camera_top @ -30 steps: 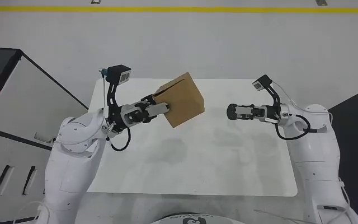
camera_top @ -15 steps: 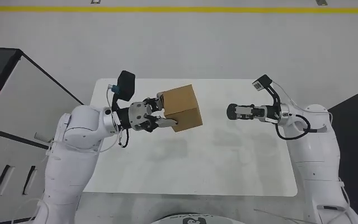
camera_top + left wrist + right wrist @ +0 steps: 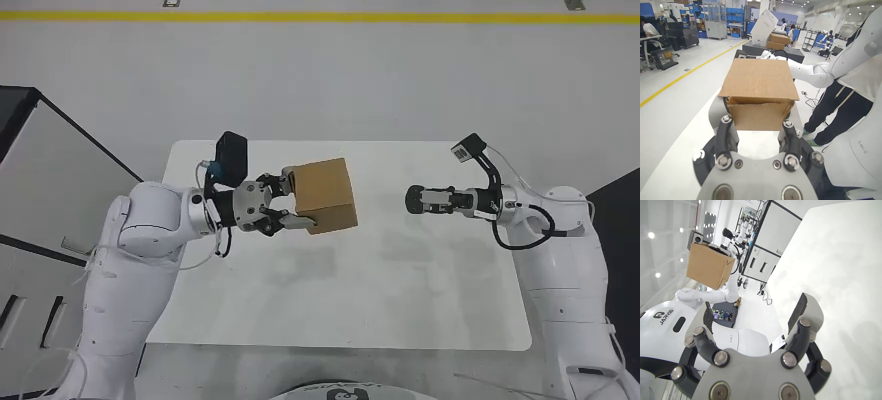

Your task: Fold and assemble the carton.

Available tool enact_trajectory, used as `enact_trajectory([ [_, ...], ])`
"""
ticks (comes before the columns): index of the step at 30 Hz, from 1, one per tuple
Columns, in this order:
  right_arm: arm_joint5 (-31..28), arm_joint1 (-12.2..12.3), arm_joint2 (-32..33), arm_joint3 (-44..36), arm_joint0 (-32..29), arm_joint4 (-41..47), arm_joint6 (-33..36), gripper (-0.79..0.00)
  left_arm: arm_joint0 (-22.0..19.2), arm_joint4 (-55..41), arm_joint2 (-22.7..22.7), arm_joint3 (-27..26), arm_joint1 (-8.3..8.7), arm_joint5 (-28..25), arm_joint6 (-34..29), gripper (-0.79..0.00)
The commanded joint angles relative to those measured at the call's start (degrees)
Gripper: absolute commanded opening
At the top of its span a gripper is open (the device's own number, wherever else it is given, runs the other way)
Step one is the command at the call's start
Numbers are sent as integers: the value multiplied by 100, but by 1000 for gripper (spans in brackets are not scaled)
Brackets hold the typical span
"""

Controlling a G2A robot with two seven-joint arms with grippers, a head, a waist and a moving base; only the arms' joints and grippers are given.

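Cardboard carton (image 3: 325, 195), likely light but crushable, clamped at nine o'clock by your left gripper (image 3: 289, 206); right gripper (image 3: 410, 199) gapes empty. Hold folded edges.

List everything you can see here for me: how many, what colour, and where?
carton: one, brown cardboard, held above the table's left half.
table: one, white, under both arms.
floor line: one, yellow, on the floor beyond the table.
cabinet: one, grey with dark edges, beside the table on the robot's left.
left gripper: one, black and grey, shut on the carton's end.
right gripper: one, black and grey, open, over the table's right side, apart from the carton.
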Motion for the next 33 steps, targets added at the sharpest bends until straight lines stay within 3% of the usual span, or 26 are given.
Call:
enact_trajectory([
  [1,0,0,0,0,0,0,0,0,-122,388,69,-29,48,3,-54,-785],
  [5,0,0,0,0,0,0,0,0,-220,1097,306,-20,173,3,252,-785],
  [12,0,0,0,0,0,0,0,0,-362,2312,917,418,484,3,1637,-785],
  [21,0,0,0,0,0,0,0,0,-340,2353,937,402,483,39,1666,-785],
  [27,0,0,0,0,0,0,0,0,-352,2696,1069,1048,535,3,1936,-785],
  [33,0,0,0,0,0,0,0,0,-590,3342,1561,1853,659,3,2599,-785],
])
